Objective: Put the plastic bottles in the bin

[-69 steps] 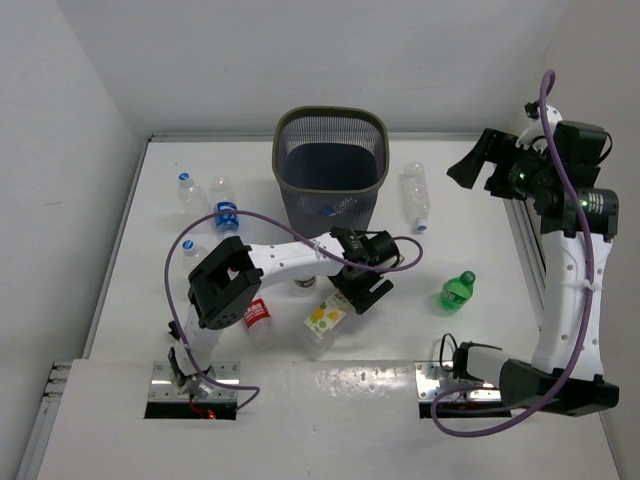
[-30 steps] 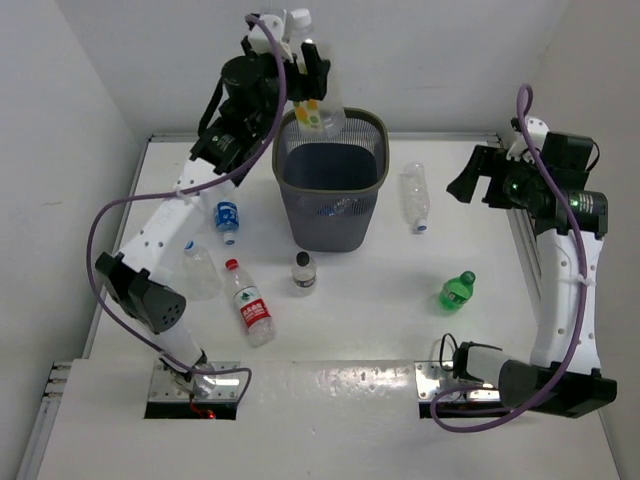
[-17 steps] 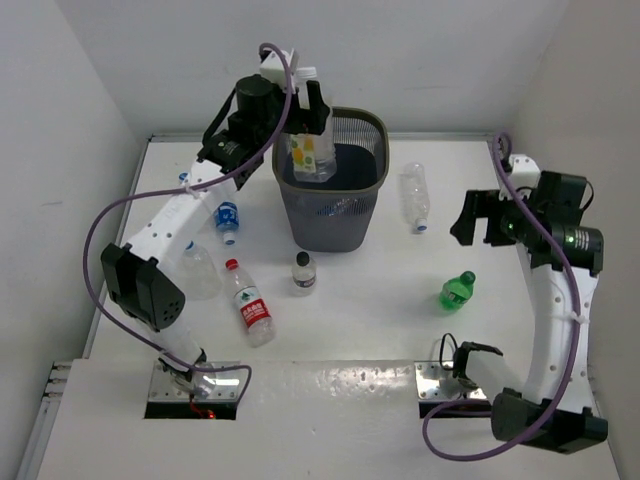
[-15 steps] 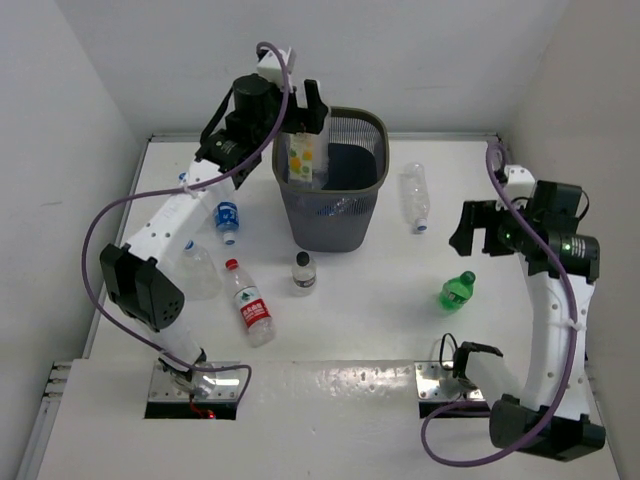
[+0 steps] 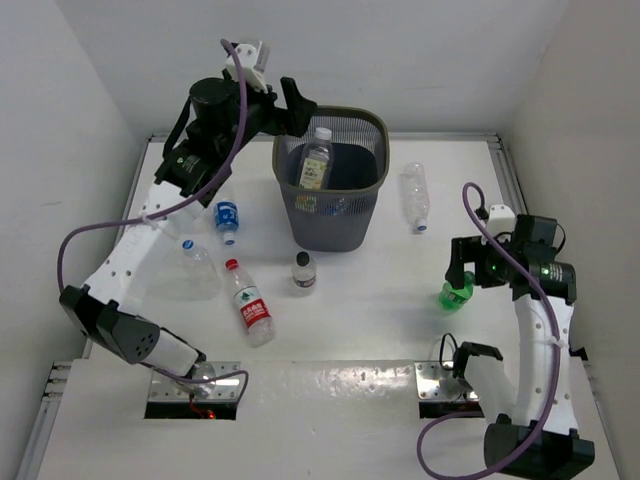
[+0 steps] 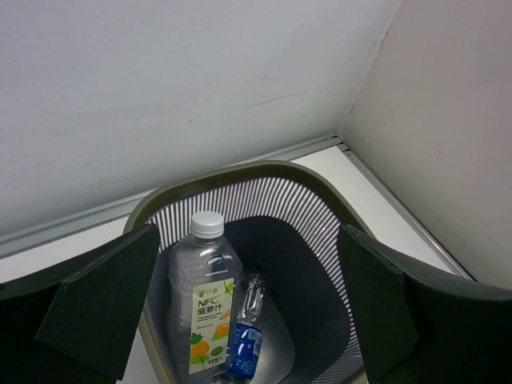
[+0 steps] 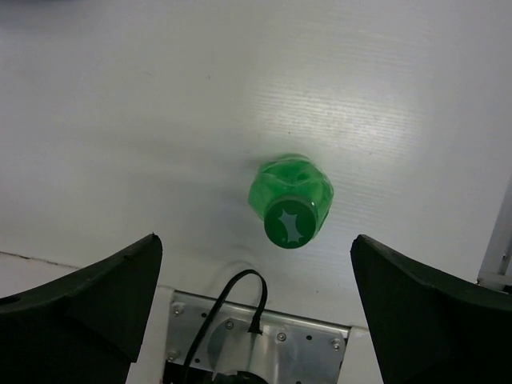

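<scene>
The dark grey mesh bin [image 5: 383, 135] stands at the table's back middle. A clear bottle with a yellow-green label [image 5: 315, 162] stands inside it, beside a blue-labelled bottle [image 6: 244, 346]; the left wrist view shows the yellow-green one [image 6: 202, 304] within the rim [image 6: 240, 169]. My left gripper [image 5: 283, 108] is open and empty above the bin's left rim [image 6: 248, 268]. My right gripper [image 5: 462, 272] is open, hovering over the upright all-green bottle [image 5: 455, 294], whose cap [image 7: 290, 226] lies between the fingers [image 7: 256, 276] and apart from them.
On the table left of the bin are a blue-labelled bottle [image 5: 227, 216], a clear bottle lying down [image 5: 197, 266] and a red-white labelled bottle [image 5: 251, 311]. A black-capped bottle [image 5: 303, 271] stands in front of the bin. A clear bottle [image 5: 415, 196] lies to its right.
My left gripper let go of the yellow-green bottle, which dropped into the bin, and drew back left. My right arm came down and toward the near edge, over the green bottle.
</scene>
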